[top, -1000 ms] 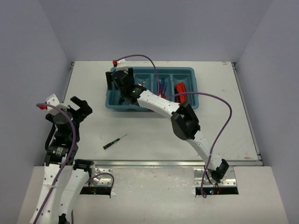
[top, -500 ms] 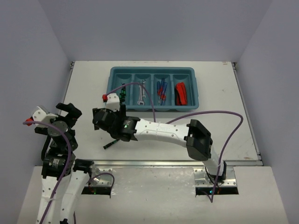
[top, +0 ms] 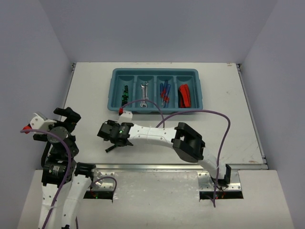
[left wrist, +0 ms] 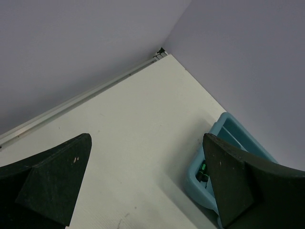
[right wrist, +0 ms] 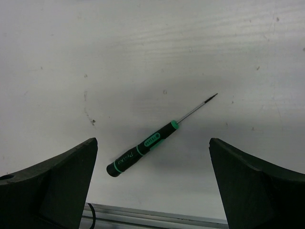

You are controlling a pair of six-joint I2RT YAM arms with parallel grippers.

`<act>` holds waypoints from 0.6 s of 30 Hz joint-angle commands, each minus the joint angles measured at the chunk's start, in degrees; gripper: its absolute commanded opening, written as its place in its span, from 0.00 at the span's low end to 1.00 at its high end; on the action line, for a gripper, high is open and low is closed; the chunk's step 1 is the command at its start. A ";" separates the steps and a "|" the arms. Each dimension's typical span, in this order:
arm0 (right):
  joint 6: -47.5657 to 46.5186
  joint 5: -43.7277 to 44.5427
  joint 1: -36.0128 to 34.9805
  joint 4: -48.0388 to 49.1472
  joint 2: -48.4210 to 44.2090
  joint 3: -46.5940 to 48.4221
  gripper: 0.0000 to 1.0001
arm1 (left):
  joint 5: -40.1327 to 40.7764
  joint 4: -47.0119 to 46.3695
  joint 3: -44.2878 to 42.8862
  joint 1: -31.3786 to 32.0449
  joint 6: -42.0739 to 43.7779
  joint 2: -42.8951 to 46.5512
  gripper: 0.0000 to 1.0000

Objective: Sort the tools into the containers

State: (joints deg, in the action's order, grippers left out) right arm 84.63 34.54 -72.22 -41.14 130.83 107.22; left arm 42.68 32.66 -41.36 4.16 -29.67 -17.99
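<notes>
My right end effector [top: 107,133] left the tray [top: 114,103]; wide open and empty, precision screwdriver [right wrist: 143,148] lying between its fingers [right wrist: 52,186].

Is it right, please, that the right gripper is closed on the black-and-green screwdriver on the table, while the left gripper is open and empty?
Not quite: the right gripper is open, not closed; the black-and-green screwdriver lies free on the table below its jaws, as the right wrist view shows. The left gripper is indeed open and empty.
</notes>
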 commanded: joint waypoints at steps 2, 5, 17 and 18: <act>10.31 0.07 -0.38 -4.38 1.59 3.96 0.96 | -0.11 -1.70 -1.36 0.14 -0.06 0.50 1.00; 11.45 -0.04 -0.38 -4.75 3.08 4.24 0.92 | -0.60 -1.90 -1.26 0.14 0.14 0.49 1.00; 15.62 2.00 -0.29 -6.34 7.40 3.90 0.67 | -2.31 -2.74 -1.00 0.21 1.15 0.25 1.00; 16.01 2.60 -0.25 -6.55 7.07 3.02 0.60 | -2.47 -2.91 -0.95 0.23 1.28 0.28 1.00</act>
State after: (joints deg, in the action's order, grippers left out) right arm 96.41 33.51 -72.36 -45.35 137.69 111.12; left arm 41.16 32.35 -41.36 4.16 -29.59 -17.93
